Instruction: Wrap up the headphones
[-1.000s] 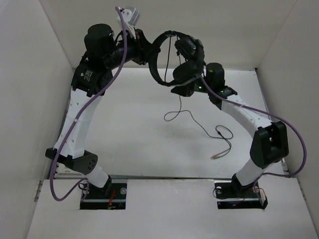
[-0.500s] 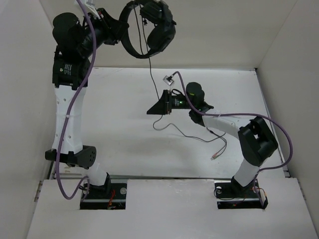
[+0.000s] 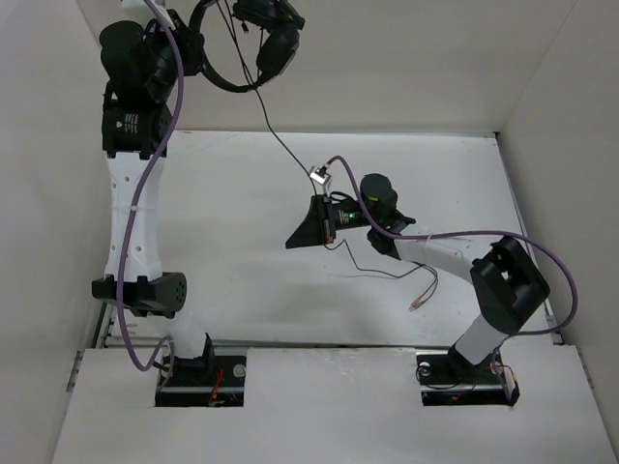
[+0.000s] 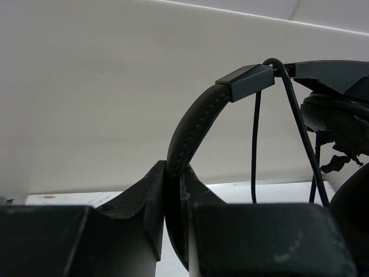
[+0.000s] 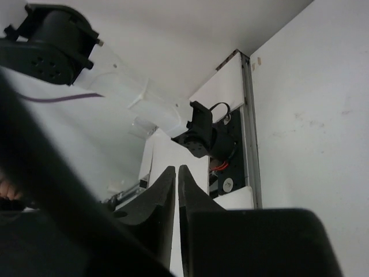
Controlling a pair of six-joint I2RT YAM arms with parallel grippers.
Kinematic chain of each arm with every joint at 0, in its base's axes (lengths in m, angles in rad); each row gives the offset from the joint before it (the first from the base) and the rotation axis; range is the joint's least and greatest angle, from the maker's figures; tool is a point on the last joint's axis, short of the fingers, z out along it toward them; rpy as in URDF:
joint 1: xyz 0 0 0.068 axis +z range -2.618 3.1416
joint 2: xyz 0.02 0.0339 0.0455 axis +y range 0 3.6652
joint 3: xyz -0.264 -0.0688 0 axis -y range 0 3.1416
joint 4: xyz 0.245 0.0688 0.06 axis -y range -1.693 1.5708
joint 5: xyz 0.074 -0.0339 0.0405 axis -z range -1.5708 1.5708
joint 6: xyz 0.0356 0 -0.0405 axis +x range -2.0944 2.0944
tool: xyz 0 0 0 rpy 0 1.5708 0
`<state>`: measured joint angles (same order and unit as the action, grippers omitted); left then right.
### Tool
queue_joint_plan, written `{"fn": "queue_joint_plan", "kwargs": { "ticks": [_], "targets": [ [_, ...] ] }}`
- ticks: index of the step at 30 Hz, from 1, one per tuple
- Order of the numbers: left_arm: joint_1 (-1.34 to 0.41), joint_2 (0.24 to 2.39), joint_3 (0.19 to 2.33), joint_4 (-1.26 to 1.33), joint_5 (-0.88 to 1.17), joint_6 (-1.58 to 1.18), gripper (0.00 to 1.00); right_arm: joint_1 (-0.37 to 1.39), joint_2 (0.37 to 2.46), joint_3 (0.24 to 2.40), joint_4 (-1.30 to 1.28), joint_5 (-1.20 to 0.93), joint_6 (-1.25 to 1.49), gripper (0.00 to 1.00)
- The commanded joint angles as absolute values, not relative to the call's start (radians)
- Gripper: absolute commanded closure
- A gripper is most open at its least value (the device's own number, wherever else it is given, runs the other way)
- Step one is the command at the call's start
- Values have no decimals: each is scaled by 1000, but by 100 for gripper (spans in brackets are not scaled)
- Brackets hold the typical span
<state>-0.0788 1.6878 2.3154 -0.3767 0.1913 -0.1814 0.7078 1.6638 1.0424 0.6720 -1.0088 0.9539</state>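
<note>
My left gripper [image 3: 191,43] is raised high at the back left and shut on the headband of the black headphones [image 3: 274,43]. In the left wrist view its fingers [image 4: 151,199] pinch the padded headband [image 4: 193,130], and an earcup [image 4: 337,115] hangs at the right. The thin black cable [image 3: 286,145] runs down from the earcups to my right wrist, then lies looped on the table [image 3: 382,273], ending in the plugs [image 3: 416,304]. My right gripper [image 3: 290,241] hovers over the table middle, pointing left. In the right wrist view [image 5: 176,173] it is shut, with nothing seen between the tips.
White walls enclose the table on three sides; the headphones hang close to the back wall [image 3: 406,68]. Purple robot cables [image 3: 546,251] loop beside both arms. A dark blurred band crosses the left of the right wrist view [image 5: 52,167].
My left arm has carried the headphones higher and further left. The cable now runs straighter down to the right wrist. My right gripper has moved from beside the headphones to over the table middle.
</note>
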Motion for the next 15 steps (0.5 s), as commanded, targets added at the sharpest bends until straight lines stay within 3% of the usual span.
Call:
{"fn": "queue_joint_plan", "kwargs": {
  "ticks": [1, 4, 9, 15],
  "targets": [
    [-87, 1664, 2307, -239, 55, -95, 100, 714, 1580, 1045, 686, -1071, 888, 93],
    [-94, 1667, 2280, -209, -44, -49, 100, 728, 1552, 1069, 573, -1083, 804, 100],
    [-128, 1658, 2188, -129, -208, 75, 100, 742, 1508, 1163, 268, -1063, 582, 100],
    [-194, 1644, 2057, -38, -371, 214, 100, 749, 1485, 1374, -206, -885, 174, 100]
  ]
}}
